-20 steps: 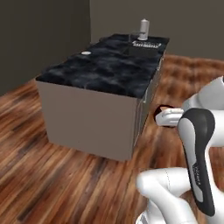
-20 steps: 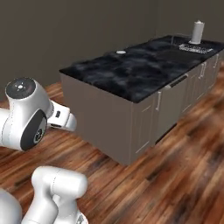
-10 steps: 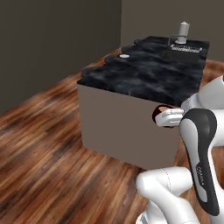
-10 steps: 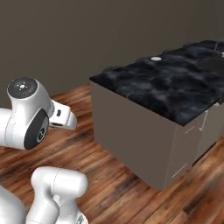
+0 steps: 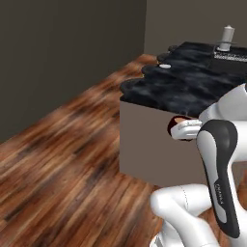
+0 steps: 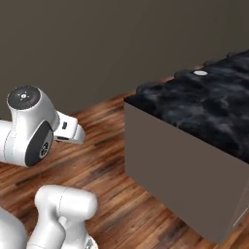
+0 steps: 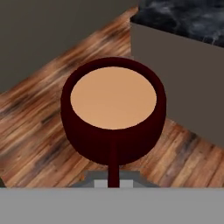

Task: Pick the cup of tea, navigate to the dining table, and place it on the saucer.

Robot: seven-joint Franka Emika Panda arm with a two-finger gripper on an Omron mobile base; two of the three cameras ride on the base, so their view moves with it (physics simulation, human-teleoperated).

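Centre of the hand view, the cup of tea sits big and round, dark maroon, pale brown liquid level inside, its little handle pointing down toward the bottom edge. The gripper is closed in on it there — the cup is carried in the air above the wooden floor, not resting on anything.

In the left base view the cup peeks out as a dark red rim at centre right, just past the white hand, in front of the grey side of the dining table. The table's black marbled top runs toward the upper right, and the saucer lies on it as a small white disc near the far left edge — well apart from the cup. A grey cylinder stands at the top right of that frame.

In the right base view the saucer shows at upper right on the table, the floor stretching below.
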